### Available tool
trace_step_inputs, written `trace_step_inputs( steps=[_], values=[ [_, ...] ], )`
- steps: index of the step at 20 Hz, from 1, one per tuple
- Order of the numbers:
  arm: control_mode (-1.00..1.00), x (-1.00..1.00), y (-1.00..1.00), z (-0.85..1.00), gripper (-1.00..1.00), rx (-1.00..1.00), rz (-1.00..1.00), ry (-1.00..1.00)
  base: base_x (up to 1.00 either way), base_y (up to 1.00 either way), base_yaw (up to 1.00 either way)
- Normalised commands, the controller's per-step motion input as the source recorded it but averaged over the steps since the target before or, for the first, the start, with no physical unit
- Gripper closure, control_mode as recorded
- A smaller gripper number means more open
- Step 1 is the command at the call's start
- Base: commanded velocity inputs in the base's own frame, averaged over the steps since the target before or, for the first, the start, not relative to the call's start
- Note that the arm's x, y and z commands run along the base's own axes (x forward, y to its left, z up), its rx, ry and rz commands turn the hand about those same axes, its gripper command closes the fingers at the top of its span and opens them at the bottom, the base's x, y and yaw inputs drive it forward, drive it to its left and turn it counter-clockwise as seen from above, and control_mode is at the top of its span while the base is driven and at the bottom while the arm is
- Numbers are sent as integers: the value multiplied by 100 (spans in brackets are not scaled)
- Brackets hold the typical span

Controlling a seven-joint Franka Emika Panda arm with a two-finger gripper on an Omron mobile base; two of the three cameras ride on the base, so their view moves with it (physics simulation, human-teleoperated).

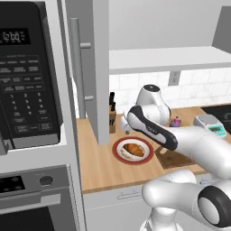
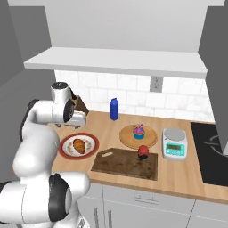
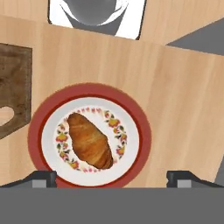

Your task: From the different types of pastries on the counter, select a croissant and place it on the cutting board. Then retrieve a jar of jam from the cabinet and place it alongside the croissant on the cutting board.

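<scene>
Pincer (image 3: 112, 178) hanging released above croissant (image 3: 89, 141) on red-rimmed plate (image 3: 140, 120). Robot should be descending straight, straddling pastry across narrow width, closing gently before carrying toward cutting board (image 2: 127, 164).

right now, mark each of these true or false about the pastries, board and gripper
1. The croissant lies on the red-rimmed plate. True.
2. The cutting board is bare. False: the jar of jam already stands on it.
3. The gripper is open above the croissant. True.
4. The cupcake sits on the cutting board. False: it sits on the round wooden plate.
5. The blue bottle stands on the counter. True.
</scene>
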Motion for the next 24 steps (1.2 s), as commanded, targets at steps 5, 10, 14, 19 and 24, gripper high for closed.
trace_step_inputs(
  steps=[5, 10, 14, 19, 24],
  values=[
    [-100, 9, -11, -13, -100, -8, 39, -5, 0, 0, 0],
    [-100, 47, -14, -37, -100, -1, 39, 3, 0, 0, 0],
    [-100, 52, -3, -23, -100, -11, 32, 0, 0, 0, 0],
    [-100, 30, 0, 0, -100, -12, 28, 7, 0, 0, 0],
    [-100, 0, -20, 0, -100, -29, 19, 14, 0, 0, 0]
  ],
)
